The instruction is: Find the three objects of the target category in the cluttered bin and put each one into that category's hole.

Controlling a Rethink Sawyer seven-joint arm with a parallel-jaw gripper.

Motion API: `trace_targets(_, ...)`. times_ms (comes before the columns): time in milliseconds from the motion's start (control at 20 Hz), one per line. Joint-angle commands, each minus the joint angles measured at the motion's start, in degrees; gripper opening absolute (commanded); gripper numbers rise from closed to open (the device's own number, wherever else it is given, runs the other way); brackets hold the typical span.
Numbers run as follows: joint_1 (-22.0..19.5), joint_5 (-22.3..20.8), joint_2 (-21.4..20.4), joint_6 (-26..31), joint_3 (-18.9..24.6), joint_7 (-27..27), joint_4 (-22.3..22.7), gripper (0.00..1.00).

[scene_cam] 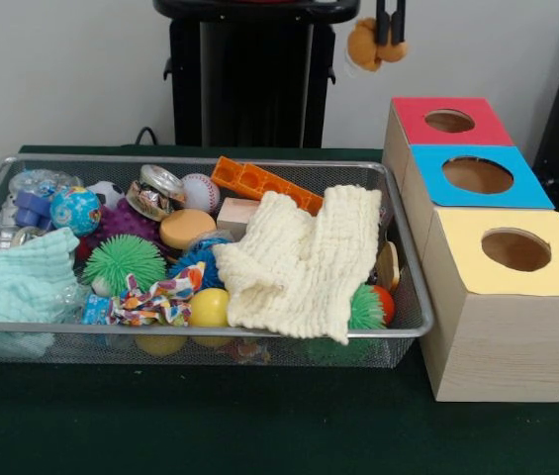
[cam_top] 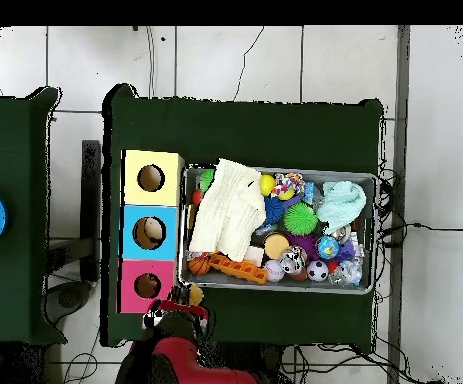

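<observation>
My gripper (scene_cam: 390, 40) is raised high at the top of the front view, shut on an orange-brown soft toy (scene_cam: 363, 45) that hangs from it. It is up and to the left of the red box's hole (scene_cam: 449, 121). In the overhead view the gripper (cam_top: 182, 304) and toy (cam_top: 194, 295) are between the red box (cam_top: 133, 300) and the wire bin (cam_top: 275, 170), on the robot's side. The bin (scene_cam: 200, 328) is full of clutter. An orange, dark-marked thing (cam_top: 199, 266) lies in its corner by the red box; I cannot tell what it is.
The blue box (scene_cam: 422, 163) and yellow box (scene_cam: 457, 233) stand in a row with the red one. In the bin are a cream cloth (scene_cam: 299, 262), a mint cloth (scene_cam: 17, 282), a green spiky ball (scene_cam: 123, 262), an orange block (scene_cam: 264, 185) and a patterned scrap (scene_cam: 155, 302).
</observation>
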Motion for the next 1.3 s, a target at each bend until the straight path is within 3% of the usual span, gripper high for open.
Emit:
trace_targets(50, 2.85, 6.04, 2.39, -0.57, -4.42, 15.06, -0.59, 0.0)
trace_targets(300, 6.79, 9.39, 3.29, -0.02, -6.34, 15.1, -1.99, 0.0)
trace_targets(450, 11.64, 12.53, 4.57, 0.3, -9.37, 15.22, -3.56, 0.0)
trace_targets(850, 17.82, 18.4, 7.45, -1.07, -11.13, 15.82, -5.11, 0.0)
trace_targets(1150, 20.38, 21.66, 9.45, 0.47, -13.23, 14.05, -8.14, 0.0)
trace_targets(1300, 19.01, 22.06, 9.58, 1.73, -12.46, 13.21, -8.98, 0.0)
